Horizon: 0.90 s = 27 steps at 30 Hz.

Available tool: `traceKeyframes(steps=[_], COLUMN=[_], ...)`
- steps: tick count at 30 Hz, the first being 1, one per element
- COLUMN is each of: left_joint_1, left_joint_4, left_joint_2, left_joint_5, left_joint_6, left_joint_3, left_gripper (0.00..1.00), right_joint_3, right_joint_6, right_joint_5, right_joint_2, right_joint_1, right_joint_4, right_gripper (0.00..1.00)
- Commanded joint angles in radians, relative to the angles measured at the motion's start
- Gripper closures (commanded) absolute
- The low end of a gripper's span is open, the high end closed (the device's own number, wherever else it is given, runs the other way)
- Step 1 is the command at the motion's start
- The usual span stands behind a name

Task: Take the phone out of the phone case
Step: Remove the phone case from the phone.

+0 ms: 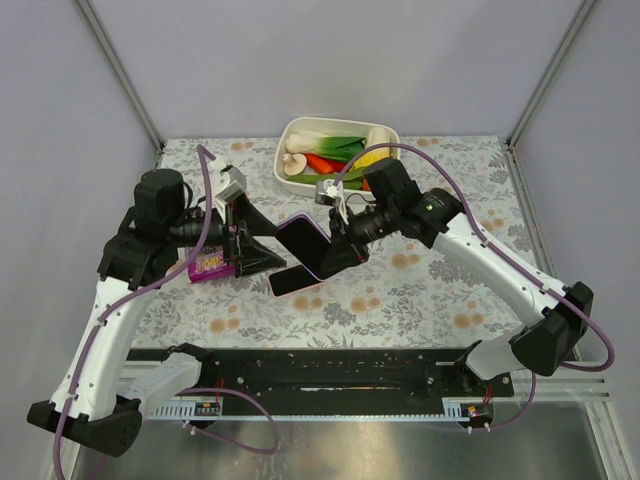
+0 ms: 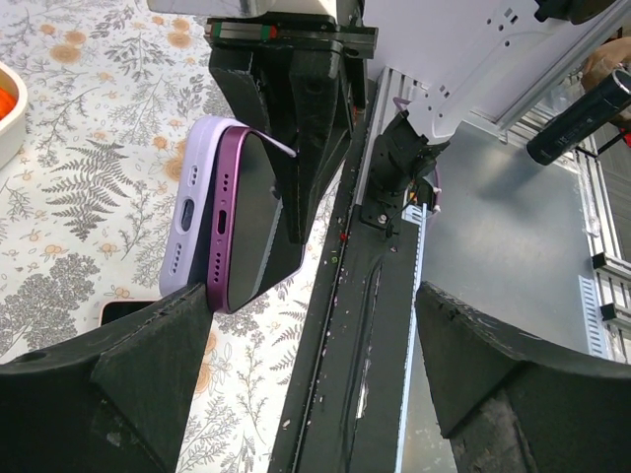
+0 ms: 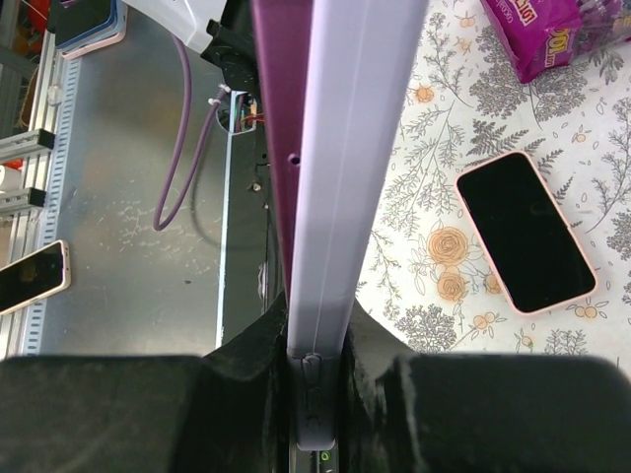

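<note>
The right gripper [image 3: 315,340], at the bottom of its wrist view, is clamped on the phone case [image 3: 350,148], seen edge-on. Both wrist views show the phone [image 2: 246,217] standing partly out of it, in the left one centre-left, above the spread left gripper [image 2: 315,315].

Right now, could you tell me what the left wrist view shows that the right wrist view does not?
Only the left wrist view: the bottom end of the phone with its charging port, and the open left hand. Only the right wrist view: a purple packet and the phone's long side. Both: phone, case, the right hand gripping them, and the flowered tablecloth.
</note>
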<state>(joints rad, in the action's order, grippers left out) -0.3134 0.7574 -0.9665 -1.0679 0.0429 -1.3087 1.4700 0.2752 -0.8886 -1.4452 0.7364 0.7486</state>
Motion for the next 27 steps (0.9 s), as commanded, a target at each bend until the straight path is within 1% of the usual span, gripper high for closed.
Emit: traceKeyframes(steps=[1,8,11,12,19,25,27], left_joint_1=[-0.024,-0.033,-0.049,-0.052,-0.104,-0.144,-0.159], left_joint_4=[-0.032,-0.076,-0.136,-0.150,-0.246,-0.259,-0.245], left_joint_2=[0.005,-0.020,-0.034,-0.040,-0.107,-0.150,-0.159], left_joint_5=[-0.116,-0.064,-0.023,-0.012,0.010,0.036,0.048], left_joint_6=[-0.031,-0.041,-0.040,-0.067,-0.095,-0.084,-0.066], left_joint_3=[0.015,0.029,0.051,0.054,0.062,0.046,0.043], left_gripper=[0.14,0.17,0.21,0.23,0.36,0.56,0.66], right_joint_3=[0.075,0.079,0.070,0.070,0.058,0.041,0.039], right_joint_6=[-0.022,-0.021,-0.016,-0.016,-0.013,-0.007,-0.005], right_joint_5=[-0.061,-0.098,-0.099,-0.101,-0.102,-0.101,-0.101], right_joint_2=[-0.006,-0.011,-0.011,-0.011,-0.004,0.003,0.003], right_joint_1=[-0.002,-0.002,-0.002,-0.002,-0.003,-0.003,-0.002], right_joint_4=[-0.115,-0.115,-0.117,-0.120,-0.118,-0.118,-0.117], right_gripper=[1.00,1.00,1.00,1.00,1.00,1.00,1.00])
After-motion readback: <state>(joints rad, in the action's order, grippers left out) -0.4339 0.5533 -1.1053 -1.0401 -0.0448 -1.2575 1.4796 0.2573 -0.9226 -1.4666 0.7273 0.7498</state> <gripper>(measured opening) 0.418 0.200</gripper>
